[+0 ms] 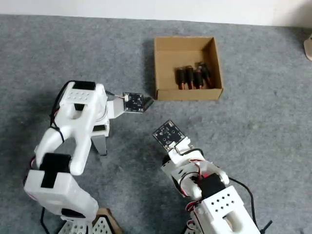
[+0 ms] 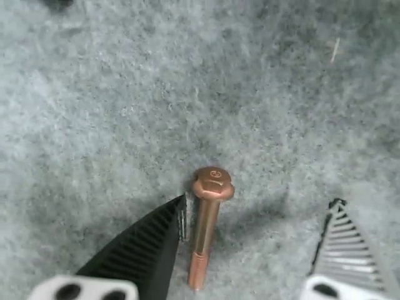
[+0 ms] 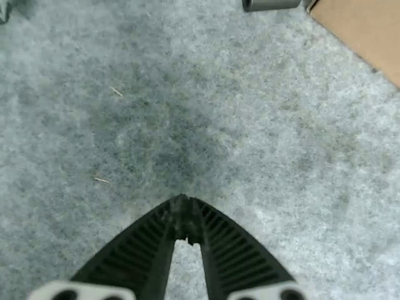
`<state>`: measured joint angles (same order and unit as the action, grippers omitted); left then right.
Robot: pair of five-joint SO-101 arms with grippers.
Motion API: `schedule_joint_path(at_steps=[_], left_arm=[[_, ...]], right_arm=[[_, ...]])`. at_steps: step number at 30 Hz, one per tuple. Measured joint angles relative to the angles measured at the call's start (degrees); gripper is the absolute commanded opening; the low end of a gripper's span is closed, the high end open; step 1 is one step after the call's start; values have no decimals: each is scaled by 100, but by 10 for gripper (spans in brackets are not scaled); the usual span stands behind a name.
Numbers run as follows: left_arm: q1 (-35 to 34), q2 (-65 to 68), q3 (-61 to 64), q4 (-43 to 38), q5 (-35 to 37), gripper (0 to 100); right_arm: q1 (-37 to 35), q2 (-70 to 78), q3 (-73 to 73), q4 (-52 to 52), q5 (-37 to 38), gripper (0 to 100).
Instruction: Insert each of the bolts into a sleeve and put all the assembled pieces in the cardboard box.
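A copper bolt (image 2: pixel 207 225) lies on the grey carpet between the fingers of my left gripper (image 2: pixel 260 203), which is open, and it rests close against the black finger (image 2: pixel 150 240). My right gripper (image 3: pixel 185 203) is shut on nothing, low over bare carpet. Beyond it lies a grey sleeve (image 3: pixel 272 4), beside a corner of the cardboard box (image 3: pixel 369 28). In the high view the cardboard box (image 1: pixel 187 93) stands at the back centre with several assembled pieces (image 1: pixel 192 77) inside. The left arm (image 1: pixel 78 112) is to the box's left and the right arm (image 1: pixel 195 170) is in front of it.
Grey carpet covers the whole table. A pale object (image 1: pixel 308 48) sits at the far right edge. Open carpet lies to the right of the box and along the back.
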<state>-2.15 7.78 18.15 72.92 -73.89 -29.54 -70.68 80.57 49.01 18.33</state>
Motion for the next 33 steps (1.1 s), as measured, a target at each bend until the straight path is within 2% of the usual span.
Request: schedule_joint_path(at_steps=[7,14,18,31,33], left_arm=[[-255,53,-26,-18,-88,316],[-492,105,-26,-229,-97,138],[-475,105,-26,-229,-167,87],[-466,765,-290,-229,-176,90],[-466,747,-290,-229,-176,123]], right_arm=[[0,0,0,0,0,5],[0,0,0,0,0,5],[0,0,0,0,0,5],[0,0,0,0,0,5],[0,0,0,0,0,5]])
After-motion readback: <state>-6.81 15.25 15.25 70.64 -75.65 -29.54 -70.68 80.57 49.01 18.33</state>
